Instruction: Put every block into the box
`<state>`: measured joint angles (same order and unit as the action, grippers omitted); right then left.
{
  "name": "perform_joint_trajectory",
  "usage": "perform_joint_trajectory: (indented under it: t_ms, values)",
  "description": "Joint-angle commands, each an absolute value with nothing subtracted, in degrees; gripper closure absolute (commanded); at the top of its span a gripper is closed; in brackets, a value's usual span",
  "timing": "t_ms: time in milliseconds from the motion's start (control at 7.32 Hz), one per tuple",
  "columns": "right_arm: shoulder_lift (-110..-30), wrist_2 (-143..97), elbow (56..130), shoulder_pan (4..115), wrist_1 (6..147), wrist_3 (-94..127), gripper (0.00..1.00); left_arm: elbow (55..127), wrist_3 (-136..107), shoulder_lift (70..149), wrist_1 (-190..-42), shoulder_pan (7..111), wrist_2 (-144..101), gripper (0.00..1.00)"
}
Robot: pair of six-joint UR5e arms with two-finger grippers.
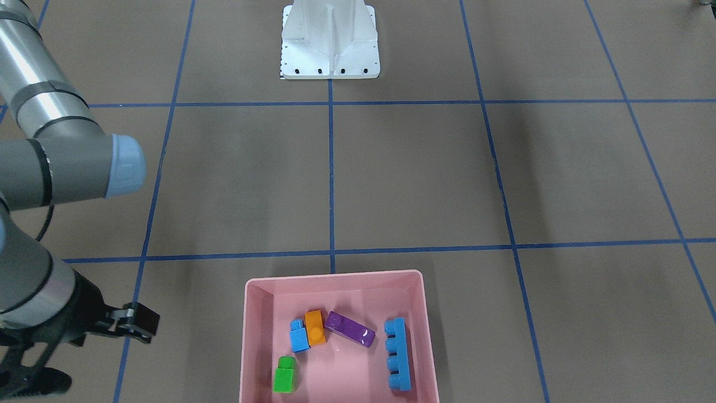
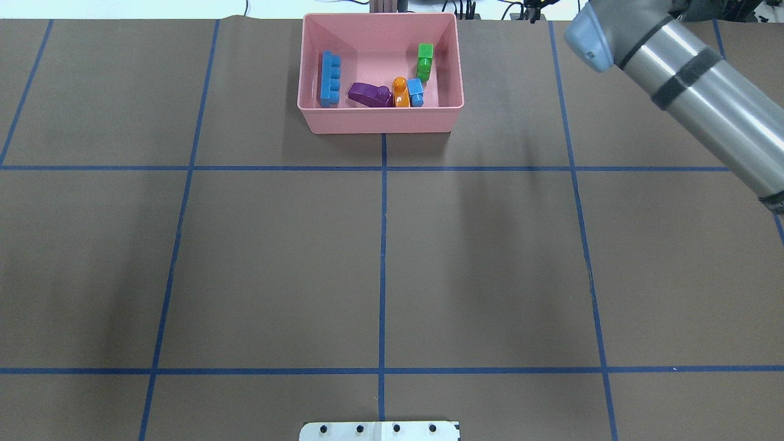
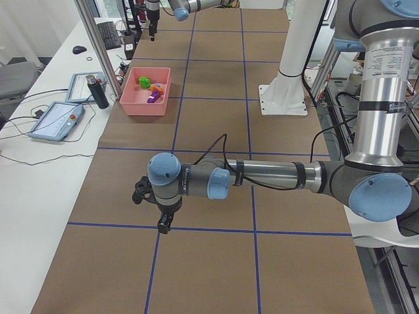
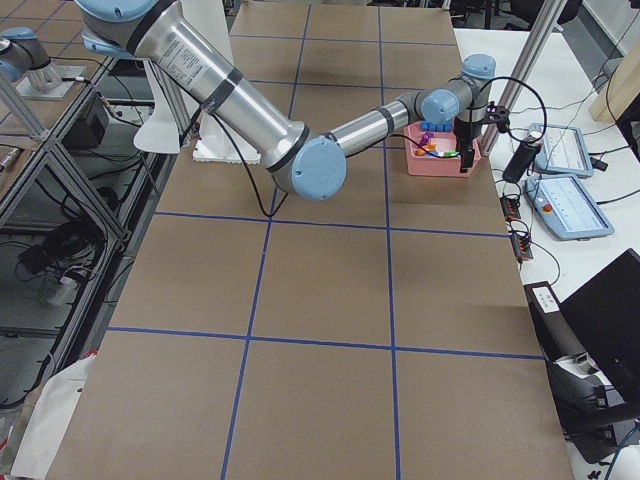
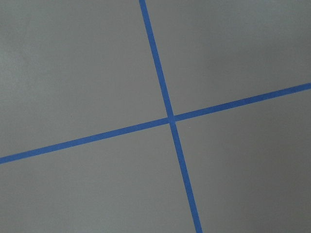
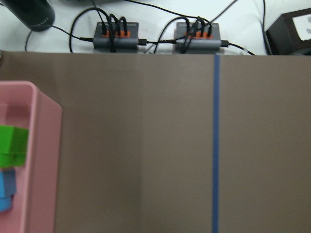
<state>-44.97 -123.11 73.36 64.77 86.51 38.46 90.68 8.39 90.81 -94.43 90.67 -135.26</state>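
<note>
Box: the pink box (image 1: 335, 277) sits on the brown table (image 1: 425, 179) at the edge farthest from the robot, on the center tape line.
Blocks: all 5 lie inside the box.
Orange block (image 1: 316, 327): near the middle of the floor, with the small blue block (image 1: 299, 336) touching its side.
Purple block (image 1: 351, 329): lies at a slant, 1 end against the orange block.
Long blue block (image 1: 397, 354): on its side, studs facing away from the wall on the robot's left, and apart from the other blocks.
Green block (image 1: 285, 376): alone toward the far corner on the robot's right.
Right gripper (image 4: 466, 160): hangs pointing down just beside the end of the box on the robot's right. How far its fingers are spread cannot be told. Its wrist camera shows no fingers and no block between them; it shows the box's wall, the green block, the small blue block, bare table and the cable hubs.
Left gripper (image 3: 163, 226): points down over a crossing of 2 blue tape lines (image 5: 170, 119), well apart from the box. It is seen only from the side, so whether it is spread or closed cannot be told. Its wrist camera shows only tape and table.
Surroundings: the white robot base (image 1: 330, 45) stands opposite the box. 2 cable hubs (image 6: 116, 36) lie past the table's edge. A tablet (image 3: 55, 121) and a black cylinder (image 3: 98, 91) rest on the side bench.
</note>
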Motion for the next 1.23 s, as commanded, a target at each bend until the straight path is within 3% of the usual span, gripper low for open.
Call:
perform_joint_trajectory:
  t_ms: [0,410,1092]
  values:
    - [-59.8,-123.7,90.2,67.0,91.1,33.1,0.00,92.7,4.5,88.5,-94.0,90.7,-135.2,0.00]
    - [-68.8,-124.6,94.4,69.9,91.2,20.8,0.00,93.9,5.0,85.8,-94.0,90.7,-135.9,0.00]
    - [-95.5,-130.2,103.8,86.4,91.1,-3.9,0.00,94.5,5.0,86.0,-94.6,90.6,-136.0,0.00]
